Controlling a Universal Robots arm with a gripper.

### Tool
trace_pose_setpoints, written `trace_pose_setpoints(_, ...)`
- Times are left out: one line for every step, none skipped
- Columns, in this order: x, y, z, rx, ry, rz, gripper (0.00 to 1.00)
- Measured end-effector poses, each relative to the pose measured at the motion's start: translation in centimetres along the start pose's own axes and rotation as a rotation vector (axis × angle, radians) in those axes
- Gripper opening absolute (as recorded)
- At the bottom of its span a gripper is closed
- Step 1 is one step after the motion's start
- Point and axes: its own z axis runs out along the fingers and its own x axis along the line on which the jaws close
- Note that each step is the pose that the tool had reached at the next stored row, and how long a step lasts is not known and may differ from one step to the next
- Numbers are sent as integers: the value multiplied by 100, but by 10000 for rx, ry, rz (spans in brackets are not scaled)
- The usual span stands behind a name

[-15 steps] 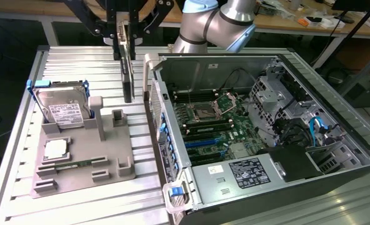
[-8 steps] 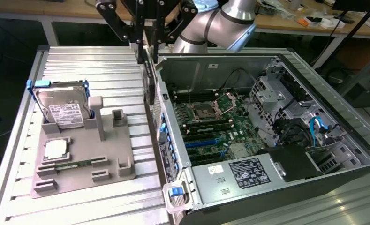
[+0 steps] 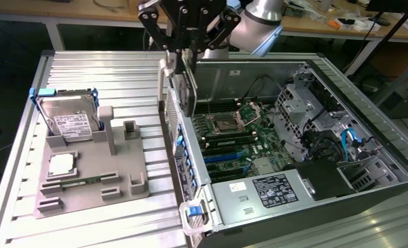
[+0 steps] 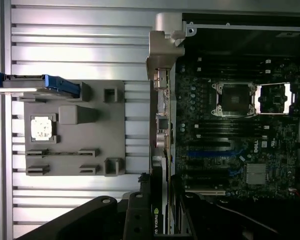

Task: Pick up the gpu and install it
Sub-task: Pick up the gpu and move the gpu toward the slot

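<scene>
Above the ribbed table (image 3: 93, 72), one gripper (image 3: 181, 51) clamps one upright gpu (image 3: 185, 93) at one open computer case (image 3: 224, 82).

On the desk (image 3: 93, 67), the tray (image 3: 124, 165) bearing the hard drive (image 3: 69, 121) lies to the exterior view's left of the computer case (image 3: 224, 82). The gpu (image 3: 183, 88) hangs above the case's wall.

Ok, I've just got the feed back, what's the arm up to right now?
The gripper is clamped on the gpu and holds it on edge in the air. The card hangs over the open computer case, close to the wall nearest the grey fixture tray. It is not yet seated on the motherboard. The hard drive stands in the tray.
</scene>
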Motion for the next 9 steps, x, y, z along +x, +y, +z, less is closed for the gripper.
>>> trace_pose_setpoints(-45,-1,1,-1,0,-1,27)
trace_pose_setpoints(-91,-2,2,0,0,1,27)
trace_pose_setpoints(-143,-3,3,0,1,1,27)
trace_pose_setpoints(-181,-4,4,-1,3,1,27)
trace_pose_setpoints(-240,-5,4,0,6,-1,27)
trace_pose_setpoints(-285,-6,5,-2,9,1,27)
trace_pose_setpoints(-329,-7,6,-9,11,2,27)
trace_pose_setpoints(-376,-8,7,-17,14,1,27)
trace_pose_setpoints(-424,-9,8,-26,16,0,27)
